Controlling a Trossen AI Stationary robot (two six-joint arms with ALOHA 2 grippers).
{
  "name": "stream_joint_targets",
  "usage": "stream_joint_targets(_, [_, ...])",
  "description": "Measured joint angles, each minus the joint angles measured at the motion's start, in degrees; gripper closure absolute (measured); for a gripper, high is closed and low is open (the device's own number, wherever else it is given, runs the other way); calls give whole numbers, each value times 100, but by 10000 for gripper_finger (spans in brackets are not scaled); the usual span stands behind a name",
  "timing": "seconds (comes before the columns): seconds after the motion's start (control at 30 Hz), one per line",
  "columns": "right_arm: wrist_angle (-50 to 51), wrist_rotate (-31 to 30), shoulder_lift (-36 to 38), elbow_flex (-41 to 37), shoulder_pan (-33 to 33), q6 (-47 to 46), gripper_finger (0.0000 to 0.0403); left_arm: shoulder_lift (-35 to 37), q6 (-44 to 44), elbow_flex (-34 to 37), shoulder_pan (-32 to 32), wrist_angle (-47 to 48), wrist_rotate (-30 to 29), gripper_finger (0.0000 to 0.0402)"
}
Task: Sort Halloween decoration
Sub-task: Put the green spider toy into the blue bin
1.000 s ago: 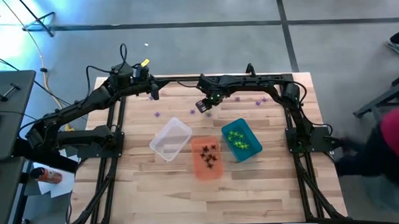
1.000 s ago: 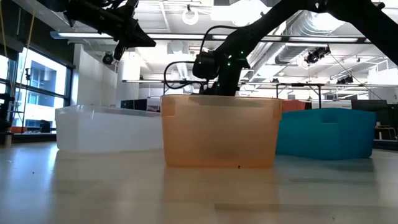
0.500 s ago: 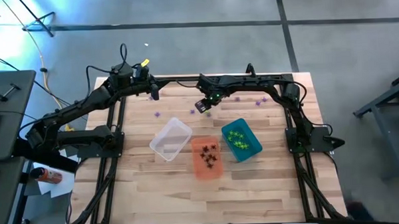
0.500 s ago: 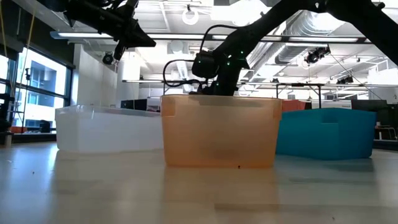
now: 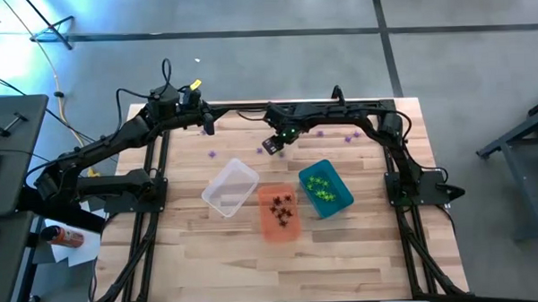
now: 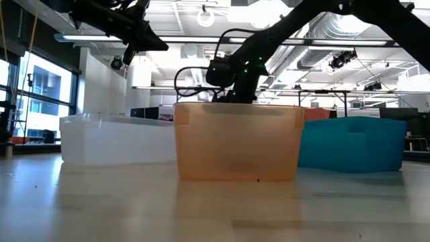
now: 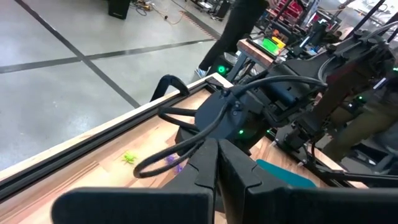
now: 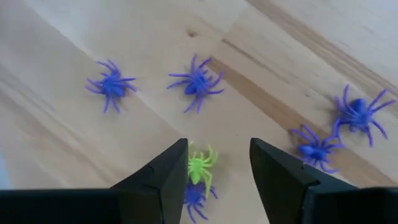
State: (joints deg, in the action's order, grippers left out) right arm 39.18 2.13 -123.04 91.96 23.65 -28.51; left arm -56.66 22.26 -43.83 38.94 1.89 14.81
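green spider lies on the wooden surface low in the right wrist frame, between the right gripper's parted, empty fingers, a purple spider touching it. its body runs roughly along the gap. more purple ones lie farther off. the left gripper, upper left of the high frame, is closed and much farther away.

Right gripper jaws apart w/ green spider between, purple spiders near, bare wood round them
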Motion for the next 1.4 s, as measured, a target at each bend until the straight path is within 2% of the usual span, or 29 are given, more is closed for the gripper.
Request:
stream_joint_targets(0.33, [112, 256, -128, 2, -83, -481, 233, 0, 13, 0, 4, -7, -8, 401])
stream_joint_targets(0.5, [147, 215, -214, 13, -153, -638, 233, -1, 15, 0, 2, -7, -13, 401])
stream_joint_targets(0.63, [153, -73, -219, 13, -197, -710, 235, 0, 16, 0, 2, -4, -17, 402])
stream_joint_targets(0.77, [194, -299, -223, 12, -223, -451, 272, 0, 20, 0, 2, -4, -20, 401])
stream_joint_targets(0.93, [189, -491, -223, 32, -236, -222, 379, 0, 22, 0, 1, -4, -22, 401])
stream_joint_targets(0.97, [164, -516, -223, 72, -228, -134, 390, 0, 22, 0, 0, -4, -22, 402])
stream_joint_targets(1.1, [229, -506, -227, 371, -146, 60, 381, 0, 20, 0, 0, -2, -23, 402])
stream_joint_targets(1.23, [457, -517, -226, 780, -57, 446, 399, 0, 20, 0, 0, 2, -22, 401])
stream_joint_targets(1.4, [833, -524, -184, 1106, 19, 970, 402, 0, 19, 0, 0, 13, -22, 401])
